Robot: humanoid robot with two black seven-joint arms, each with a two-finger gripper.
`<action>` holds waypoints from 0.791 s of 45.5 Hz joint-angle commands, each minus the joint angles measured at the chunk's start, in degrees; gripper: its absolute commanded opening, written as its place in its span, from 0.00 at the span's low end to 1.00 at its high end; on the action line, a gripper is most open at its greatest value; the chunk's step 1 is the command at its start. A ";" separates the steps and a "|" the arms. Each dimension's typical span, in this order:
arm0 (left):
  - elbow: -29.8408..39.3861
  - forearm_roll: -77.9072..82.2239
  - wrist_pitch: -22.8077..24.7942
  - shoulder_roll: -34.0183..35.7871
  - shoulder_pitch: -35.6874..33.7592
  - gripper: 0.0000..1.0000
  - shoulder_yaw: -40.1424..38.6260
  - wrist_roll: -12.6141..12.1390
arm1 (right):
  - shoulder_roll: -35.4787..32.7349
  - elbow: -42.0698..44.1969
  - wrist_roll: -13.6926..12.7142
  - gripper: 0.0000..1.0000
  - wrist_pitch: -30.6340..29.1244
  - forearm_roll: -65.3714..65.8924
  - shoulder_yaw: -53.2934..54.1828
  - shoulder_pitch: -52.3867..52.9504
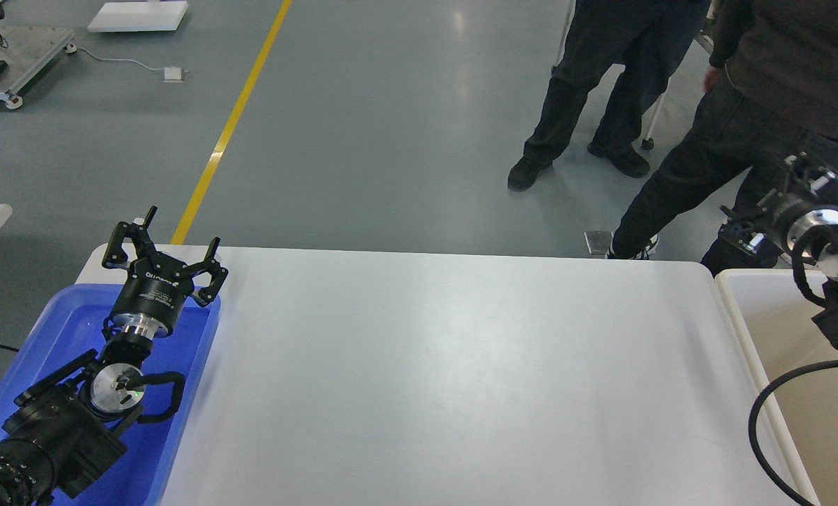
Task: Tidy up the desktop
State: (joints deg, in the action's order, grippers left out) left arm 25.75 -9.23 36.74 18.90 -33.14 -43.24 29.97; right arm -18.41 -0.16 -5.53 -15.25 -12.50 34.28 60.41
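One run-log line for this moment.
left claw: open, over blue tray | right claw: open | desktop: bare | beige bin: right

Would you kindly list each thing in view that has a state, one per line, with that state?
left gripper: open, holding nothing, above the tray's far end.
right gripper: open, holding nothing.
desktop: no loose items visible on it.
blue tray: lying at the desktop's left end, visible part holds nothing.
beige bin: at the right edge, visible part holds nothing.
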 commanded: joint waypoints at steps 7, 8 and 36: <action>0.00 0.00 -0.01 0.00 0.00 1.00 0.00 0.00 | 10.14 -7.84 0.35 1.00 -4.96 -2.70 3.86 3.93; 0.00 0.00 -0.01 0.00 0.00 1.00 0.00 0.00 | 11.02 -7.93 0.35 1.00 -5.05 -2.79 4.30 3.93; 0.00 0.00 -0.01 0.00 0.00 1.00 0.00 0.00 | 18.41 -8.28 0.87 1.00 -8.04 -4.81 14.67 -6.44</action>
State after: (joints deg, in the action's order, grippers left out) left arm 25.75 -9.23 36.74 18.89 -33.14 -43.24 29.97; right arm -1.09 -8.17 -4.94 -21.94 -16.10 47.24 58.09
